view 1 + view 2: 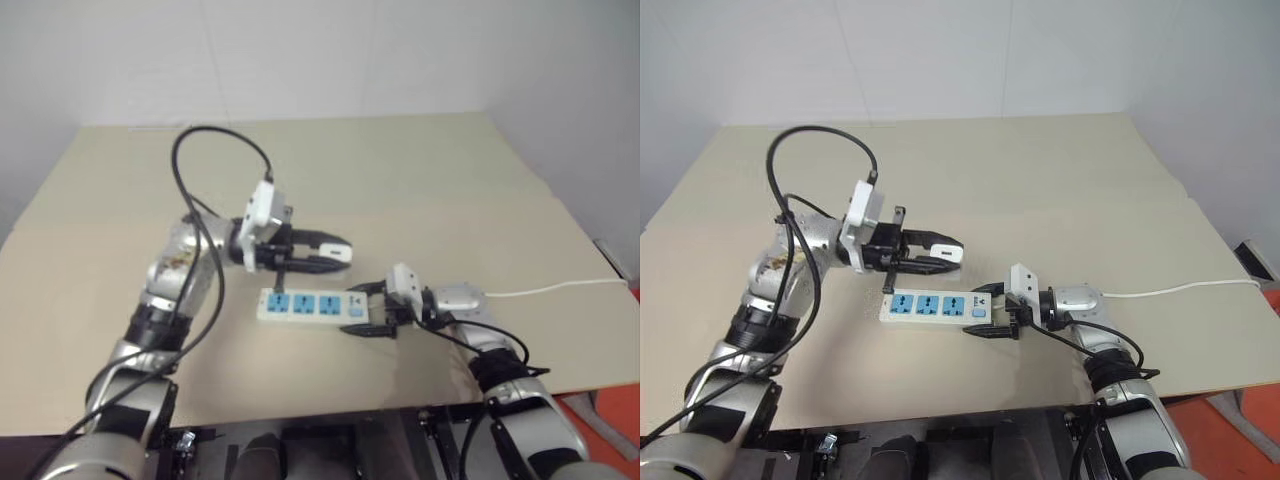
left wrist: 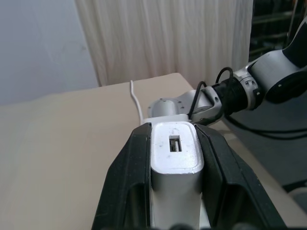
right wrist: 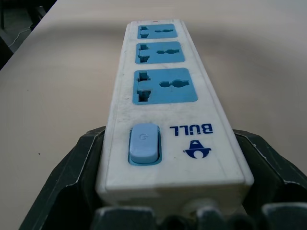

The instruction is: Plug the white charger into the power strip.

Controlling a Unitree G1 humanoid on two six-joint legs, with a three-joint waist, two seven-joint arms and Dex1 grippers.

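White plastic, the power strip [image 1: 931, 307] lay flat on the tan table [image 1: 1060, 190], long axis crosswise, button end clasped by the right gripper [image 1: 986, 311]. Above the socket nearest its button end, apart from it, the left gripper [image 1: 952, 252] clenched the white charger [image 2: 175, 153] level, pointing right. A thin white cord [image 1: 1185, 288] trailed rightward.

A wide beige table [image 1: 420, 170] is stretching back to a plain white wall [image 1: 330, 50]; pale pleated curtains [image 2: 163, 38] are hanging beyond its right edge.
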